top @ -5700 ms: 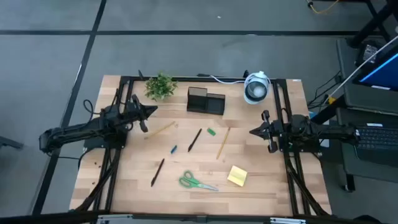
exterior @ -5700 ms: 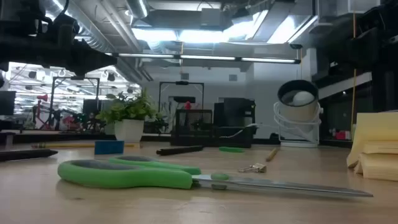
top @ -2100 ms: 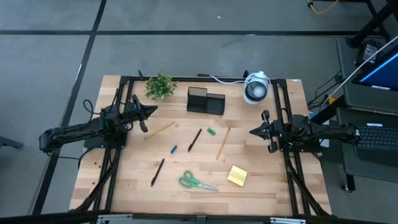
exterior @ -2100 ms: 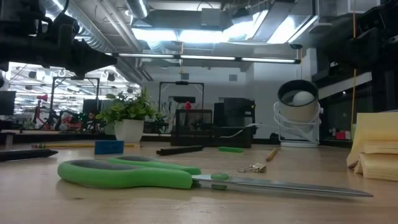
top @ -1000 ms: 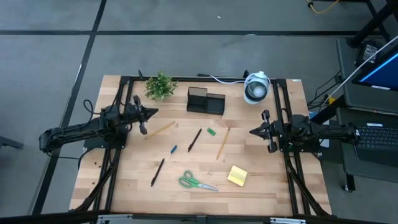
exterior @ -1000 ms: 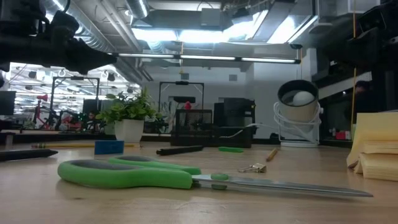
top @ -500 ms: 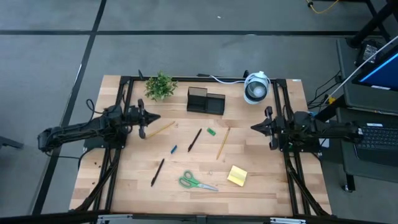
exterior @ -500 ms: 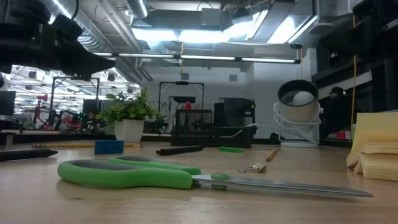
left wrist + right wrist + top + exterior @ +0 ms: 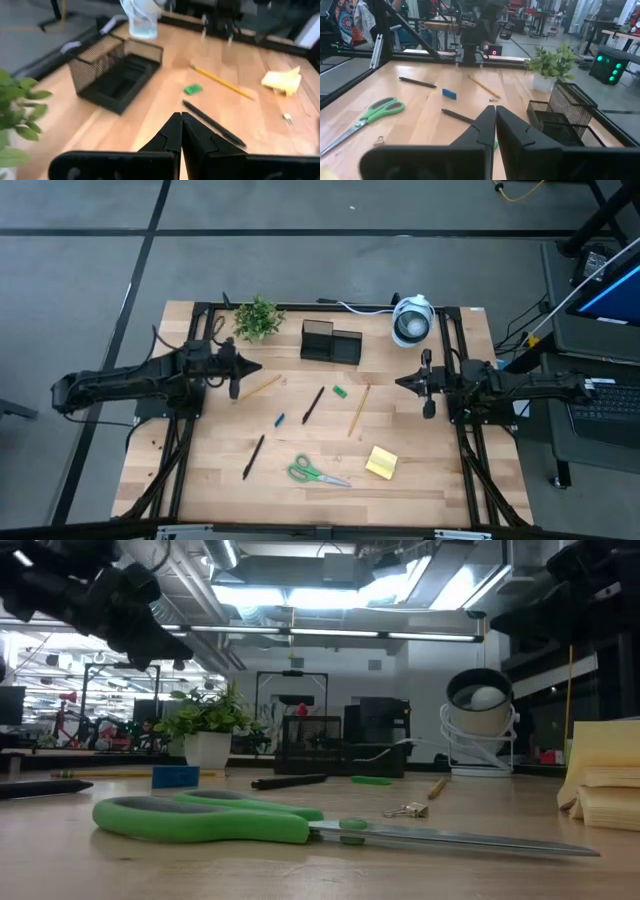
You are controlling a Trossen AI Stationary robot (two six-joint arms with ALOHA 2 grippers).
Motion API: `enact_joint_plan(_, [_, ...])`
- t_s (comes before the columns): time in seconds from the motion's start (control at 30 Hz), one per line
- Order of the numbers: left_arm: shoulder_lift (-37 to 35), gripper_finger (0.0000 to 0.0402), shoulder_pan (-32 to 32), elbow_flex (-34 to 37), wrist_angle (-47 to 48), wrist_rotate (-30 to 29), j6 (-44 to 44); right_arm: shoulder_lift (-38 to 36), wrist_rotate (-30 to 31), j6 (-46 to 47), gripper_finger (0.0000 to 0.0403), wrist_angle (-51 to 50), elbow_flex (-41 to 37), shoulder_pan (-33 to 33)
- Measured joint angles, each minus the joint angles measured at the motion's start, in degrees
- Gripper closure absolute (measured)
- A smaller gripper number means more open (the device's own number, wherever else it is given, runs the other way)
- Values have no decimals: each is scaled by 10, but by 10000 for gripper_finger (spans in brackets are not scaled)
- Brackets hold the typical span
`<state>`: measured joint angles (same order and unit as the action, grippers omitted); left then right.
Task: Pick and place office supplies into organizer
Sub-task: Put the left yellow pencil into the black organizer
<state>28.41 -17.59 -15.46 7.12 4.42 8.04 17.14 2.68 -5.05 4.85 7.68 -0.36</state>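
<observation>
Robotics lab: exposed ceiling ducts [image 9: 190, 585], strip lights (industrial look), framed workbenches [image 9: 445, 25] behind.

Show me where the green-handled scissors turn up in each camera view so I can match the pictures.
High view: green-handled scissors near the table's front edge, left of the yellow sticky-note pad.
Low view: scissors closest to the camera, lying flat.
Left wrist view: not in it.
Right wrist view: scissors at the left.
Shared landmark: the black organizer, seen in all four views.
</observation>
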Motion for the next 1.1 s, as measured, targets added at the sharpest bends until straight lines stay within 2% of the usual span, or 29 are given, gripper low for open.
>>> enact_joint_plan(0.2, [68, 400, 50, -40, 23, -35, -20, 0, -1, 34, 381, 1, 0, 0])
enact_joint_plan(0.43, [97, 397, 83, -46, 33, -80, -91, 0, -2, 79, 381, 1, 0, 0])
enact_joint_plan(0.63, [98, 368, 86, -46, 94, -146, -22, 0, -3, 50, 380, 1, 0, 0])
enact_joint_plan(0.93, [100, 309, 86, -46, 109, -153, -17, 0, -2, 31, 380, 2, 0, 0])
enact_joint_plan(1.1, [123, 286, 92, -74, 124, -124, -13, 0, 18, 31, 380, 2, 0, 0])
